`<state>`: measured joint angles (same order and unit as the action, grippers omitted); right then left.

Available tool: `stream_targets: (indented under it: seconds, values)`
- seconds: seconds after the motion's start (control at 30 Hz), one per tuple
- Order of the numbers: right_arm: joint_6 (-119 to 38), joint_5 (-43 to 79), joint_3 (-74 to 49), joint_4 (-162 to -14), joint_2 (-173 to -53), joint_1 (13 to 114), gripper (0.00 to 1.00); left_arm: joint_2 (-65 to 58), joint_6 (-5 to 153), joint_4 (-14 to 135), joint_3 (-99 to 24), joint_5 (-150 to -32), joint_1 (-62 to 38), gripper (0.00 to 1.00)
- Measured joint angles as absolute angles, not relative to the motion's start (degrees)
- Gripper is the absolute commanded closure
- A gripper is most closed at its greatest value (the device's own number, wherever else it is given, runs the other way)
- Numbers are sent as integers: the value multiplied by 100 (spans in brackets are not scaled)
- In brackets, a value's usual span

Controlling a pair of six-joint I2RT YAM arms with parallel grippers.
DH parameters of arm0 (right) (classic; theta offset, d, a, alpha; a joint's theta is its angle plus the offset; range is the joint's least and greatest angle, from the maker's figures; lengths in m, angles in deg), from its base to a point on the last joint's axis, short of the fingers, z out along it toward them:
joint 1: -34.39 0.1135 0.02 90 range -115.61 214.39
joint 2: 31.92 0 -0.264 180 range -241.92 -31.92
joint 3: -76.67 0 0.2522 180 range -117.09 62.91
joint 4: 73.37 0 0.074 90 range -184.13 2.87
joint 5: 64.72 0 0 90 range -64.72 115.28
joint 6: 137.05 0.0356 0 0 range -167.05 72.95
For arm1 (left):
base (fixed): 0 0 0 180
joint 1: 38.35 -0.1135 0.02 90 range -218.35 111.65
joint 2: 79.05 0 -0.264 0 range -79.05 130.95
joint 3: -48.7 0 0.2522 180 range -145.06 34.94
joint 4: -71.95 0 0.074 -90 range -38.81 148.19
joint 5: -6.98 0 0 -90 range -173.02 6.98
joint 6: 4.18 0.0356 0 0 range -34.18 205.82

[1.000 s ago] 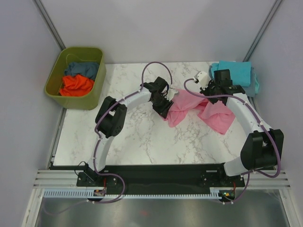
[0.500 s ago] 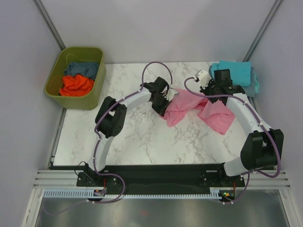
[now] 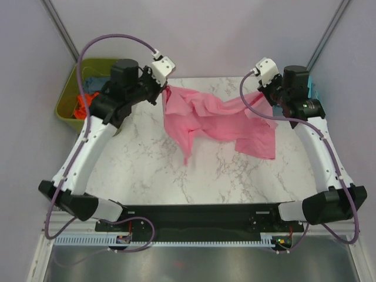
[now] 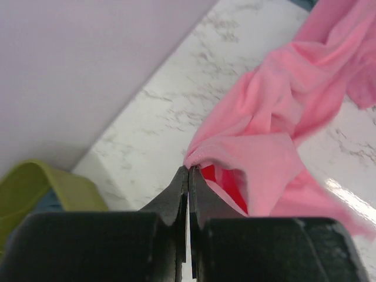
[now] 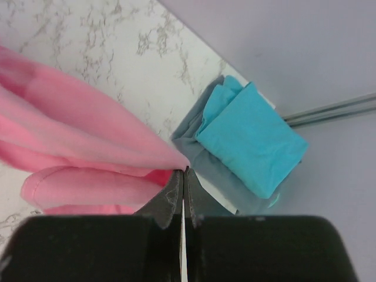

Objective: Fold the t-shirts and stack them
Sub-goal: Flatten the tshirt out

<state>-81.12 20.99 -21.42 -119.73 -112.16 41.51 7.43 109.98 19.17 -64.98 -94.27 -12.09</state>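
Left of the pink shirt, an olive tub (image 3: 64, 111) sits at the counter's (image 3: 147, 170) far corner. An orange shirt (image 3: 77, 106) and a slate-blue shirt (image 3: 89, 83) lie bunched in it, not yet folded. The left hand (image 3: 164, 89) is raised beside the tub and clenched on the pink shirt's left end, a pinch of cloth caught right at the tips of its fingers (image 4: 183, 179). The pink shirt (image 3: 217, 120) is strung between the two hands above the counter's far half, twisted and crumpled, with loose folds hanging down toward the marble; whether they touch it I cannot tell. The right hand (image 3: 263, 94) is clenched on the shirt's right end in the same fingertip pinch. Right of the pink shirt, a turquoise shirt (image 5: 249, 138) lies folded on a grey-blue folded cloth (image 5: 211, 170), probably another finished shirt, so the stack looks begun. The task seems under halfway done: this shirt has yet to be spread flat, folded and stacked, and the two in the tub wait after it. The bare counter below the shirt offers room to lay it out, but the left arm crosses over the tub and the right arm hangs over the stack, so both are crowded.
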Motion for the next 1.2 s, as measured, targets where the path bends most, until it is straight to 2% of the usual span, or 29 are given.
stream_targets:
  seconds: [0.2, 0.37, 0.57, 0.8, 0.97, 1.2]
  values:
    - [-8002, 1830, -2184, -12277, -10207, 4151, 100, -806, 11545, 2216, -5633, -9212, -1126, 98]
    - [-7908, 1515, -2704, -12963, -9479, 4151, 100, -1108, 11772, 2162, -5182, -9066, -1128, 98]
    - [-7681, 1202, -3849, -13512, -8972, 4151, 100, -1541, 11853, 2107, -5246, -8878, -1128, 98]
    - [-7808, 1226, -4492, -13617, -8742, 4151, 100, -2035, 11923, 2308, -5871, -8712, -1126, 98]
    - [-7777, 1213, -4254, -13547, -8782, 4151, 100, -2216, 11962, 2535, -5720, -8506, -1126, 98]
    - [-7677, 754, -2850, -13234, -9429, 4151, 100, -2065, 11927, 2725, -4376, -8231, -1198, 98]
